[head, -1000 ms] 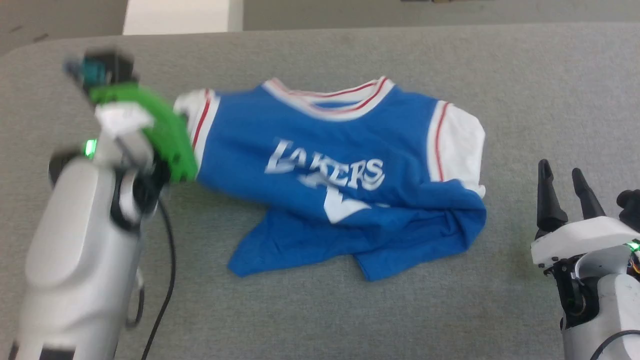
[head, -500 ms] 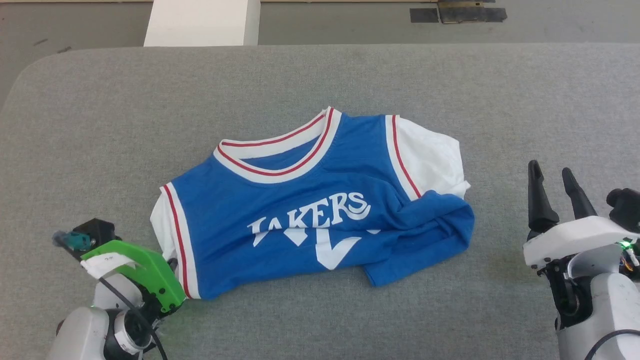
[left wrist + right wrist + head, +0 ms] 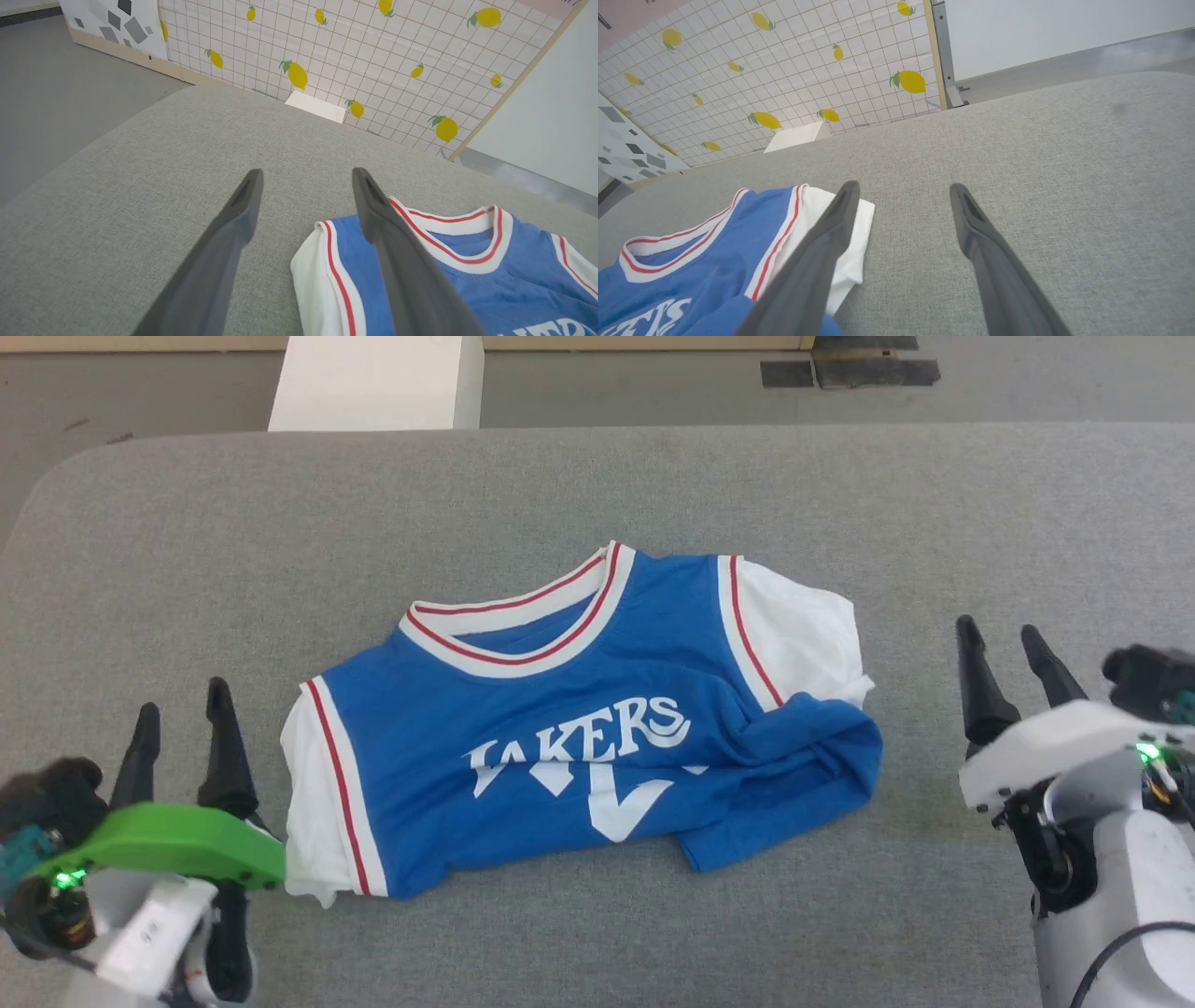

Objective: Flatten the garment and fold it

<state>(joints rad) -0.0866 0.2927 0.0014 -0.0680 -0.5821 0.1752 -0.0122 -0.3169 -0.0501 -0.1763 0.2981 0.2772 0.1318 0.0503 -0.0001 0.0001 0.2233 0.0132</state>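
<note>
Evidently unflattened, the bright blue jersey T-shirt with white sleeves [image 3: 560, 728] lies on the grey fabric tabletop [image 3: 653, 485], hem [image 3: 775, 803] bunched rightward — so left gripper [image 3: 180, 698] and right gripper [image 3: 997, 627] flank it, jaws spread, empty, likely to tug it flat.

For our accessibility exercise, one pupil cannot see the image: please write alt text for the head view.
A blue jersey-style garment with white sleeves lies crumpled, its lower half bunched up, on a grey fabric table. The left gripper and right gripper flank it, both open, holding nothing.
</note>
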